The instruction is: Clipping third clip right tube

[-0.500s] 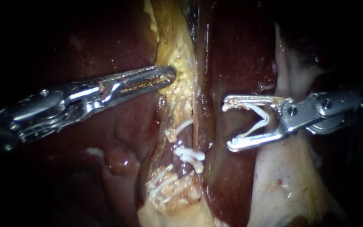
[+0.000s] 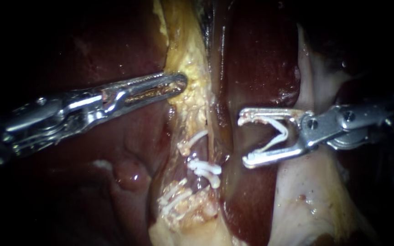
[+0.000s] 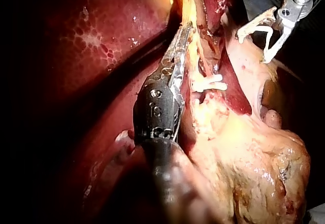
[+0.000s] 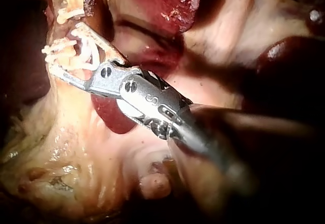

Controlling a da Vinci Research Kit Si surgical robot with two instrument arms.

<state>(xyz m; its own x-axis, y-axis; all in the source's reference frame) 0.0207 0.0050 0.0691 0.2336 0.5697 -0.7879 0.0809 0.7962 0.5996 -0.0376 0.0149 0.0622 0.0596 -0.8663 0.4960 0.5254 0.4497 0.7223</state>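
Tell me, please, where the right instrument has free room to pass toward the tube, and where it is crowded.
Free: the dark red tissue strip between the yellow tissue band and the right instrument, which carries an open clip. Crowded: lower on the band, where white clips sit close together; the left instrument borders it above.

Liver (image 3: 91,41): dark red, glossy; pale honeycomb mottling in left wrist view. Fat (image 2: 192,86): yellow, granular. Placed clips (image 2: 204,168), loaded clip (image 2: 282,130): white. Gallbladder (image 2: 315,191): cream-pink. Left instrument (image 2: 181,84), right instrument (image 2: 244,139): silver.
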